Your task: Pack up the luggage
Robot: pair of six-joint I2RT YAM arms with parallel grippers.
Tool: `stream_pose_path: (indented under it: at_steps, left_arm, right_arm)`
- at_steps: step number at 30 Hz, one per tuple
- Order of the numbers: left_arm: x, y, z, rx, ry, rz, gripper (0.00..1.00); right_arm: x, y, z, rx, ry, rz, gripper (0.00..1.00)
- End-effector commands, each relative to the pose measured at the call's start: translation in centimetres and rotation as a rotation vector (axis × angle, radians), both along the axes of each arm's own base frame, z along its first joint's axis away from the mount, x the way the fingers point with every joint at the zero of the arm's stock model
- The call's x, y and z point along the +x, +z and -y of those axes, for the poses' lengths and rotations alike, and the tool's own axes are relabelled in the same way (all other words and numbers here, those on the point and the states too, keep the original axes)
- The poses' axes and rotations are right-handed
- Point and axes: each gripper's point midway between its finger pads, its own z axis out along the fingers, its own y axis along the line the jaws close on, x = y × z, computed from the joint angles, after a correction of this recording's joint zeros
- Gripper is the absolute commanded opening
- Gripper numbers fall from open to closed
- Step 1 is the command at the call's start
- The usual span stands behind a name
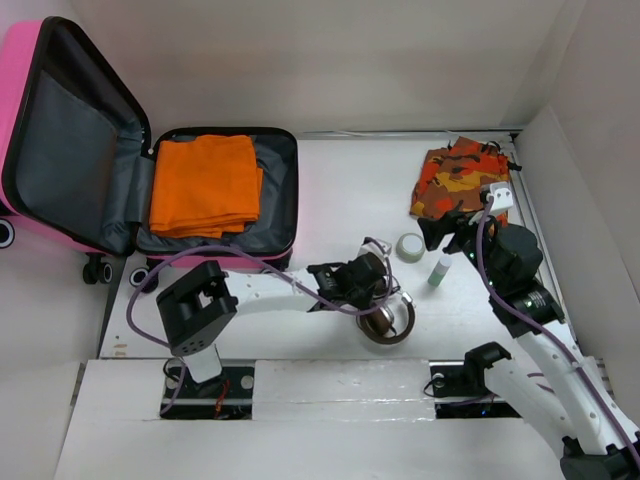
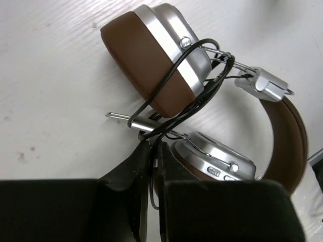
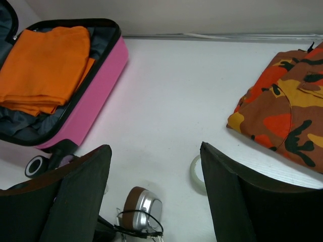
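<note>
The hot-pink luggage lies open at the back left, with a folded orange cloth in its dark-lined half; the right wrist view shows its pink wall. Brown and silver headphones rest on the table in front of the arms. My left gripper is over them. In the left wrist view, the left gripper is shut on the black cable and thin metal arm of the headphones. My right gripper hovers open, and nothing lies between the jaws of the right gripper.
A folded orange camouflage cloth lies at the back right. A pale tape roll and a small green-capped bottle sit just left of the right gripper. White walls close in the table at the back and right.
</note>
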Motion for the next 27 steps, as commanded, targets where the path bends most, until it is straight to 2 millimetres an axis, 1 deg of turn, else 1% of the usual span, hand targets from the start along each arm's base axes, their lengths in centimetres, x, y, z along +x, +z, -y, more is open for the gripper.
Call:
stream_pose_path:
  at_steps: [1,2,4,5,7,8,9,10,12,13,15,16,17,19,20,21,22,23,24,25,26,27]
  left_arm:
    - [1.0,1.1,-3.8,0.091,0.079,0.052,0.00]
    - [1.1,1.5,-4.1,0.094,0.086,0.059,0.00]
    - [2.5,3.0,-5.1,0.075,0.137,0.093,0.00]
    - [2.6,3.5,-5.4,0.076,0.146,0.104,0.00]
    - [4.5,6.0,-7.0,0.041,0.222,0.157,0.00]
    - [4.5,6.0,-7.0,0.041,0.223,0.157,0.00]
    - [4.9,6.7,-7.3,0.024,0.236,0.164,0.00]
    - [5.5,8.0,-8.0,-0.002,0.255,0.183,0.00]
    - [6.6,9.7,-8.1,-0.046,0.274,0.215,0.00]
    - [7.6,11.1,-8.4,-0.067,0.295,0.245,0.00]
    - [9.1,12.6,-9.0,-0.074,0.336,0.285,0.00]
    - [10.1,14.3,-9.1,-0.094,0.361,0.319,0.00]
    - [11.7,15.3,-9.8,-0.108,0.404,0.347,0.00]
    - [13.6,17.5,-10.3,-0.155,0.428,0.375,0.00]
    - [15.1,19.4,-10.4,-0.211,0.444,0.389,0.00]
    - [15.5,20.4,-10.5,-0.220,0.440,0.406,0.00]
    - [16.1,22.0,-10.6,-0.242,0.445,0.433,0.00]
    - [17.1,23.9,-10.8,-0.240,0.461,0.470,0.00]
    - [18.0,25.2,-11.8,-0.223,0.511,0.506,0.00]
    - [18.7,26.5,-12.3,-0.231,0.537,0.522,0.00]
    - [19.4,28.2,-13.1,-0.249,0.558,0.551,0.00]
    - [20.9,30.4,-14.5,-0.289,0.588,0.574,0.00]
  right_arm:
    - [-0.1,2.3,-0.5,0.021,0.025,0.072,0.77]
    - [-0.1,2.3,-0.5,0.021,0.025,0.072,0.77]
    - [-0.1,2.3,-0.5,0.021,0.025,0.072,0.77]
    - [-0.1,2.3,-0.5,0.021,0.025,0.072,0.77]
    - [-0.2,2.3,-0.7,0.021,0.034,0.072,0.77]
    - [-0.2,2.3,-0.7,0.021,0.034,0.072,0.77]
    - [-0.2,2.5,-0.7,0.024,0.034,0.081,0.77]
    - [-0.2,2.5,-0.7,0.024,0.034,0.081,0.77]
    - [-0.2,2.5,-0.7,0.024,0.034,0.081,0.77]
    - [-0.2,2.5,-0.7,0.024,0.034,0.081,0.77]
    - [-0.2,2.5,-0.7,0.024,0.034,0.081,0.77]
    - [-0.2,2.5,-0.7,0.024,0.034,0.081,0.77]
    - [-0.2,2.5,-0.8,0.025,0.043,0.081,0.77]
    - [0.0,2.2,-0.9,0.021,0.043,0.071,0.77]
    - [0.0,2.4,-0.9,0.024,0.043,0.079,0.77]
    - [0.0,2.4,-0.9,0.024,0.043,0.079,0.77]
    - [0.0,2.4,-0.9,0.024,0.043,0.079,0.77]
    - [0.0,2.4,-0.9,0.024,0.043,0.079,0.77]
    - [0.0,2.4,-0.9,0.024,0.043,0.079,0.77]
    - [-0.1,2.4,-1.1,0.025,0.052,0.079,0.77]
    - [-0.1,2.4,-1.1,0.025,0.052,0.079,0.77]
    - [-0.1,2.4,-1.1,0.025,0.052,0.079,0.77]
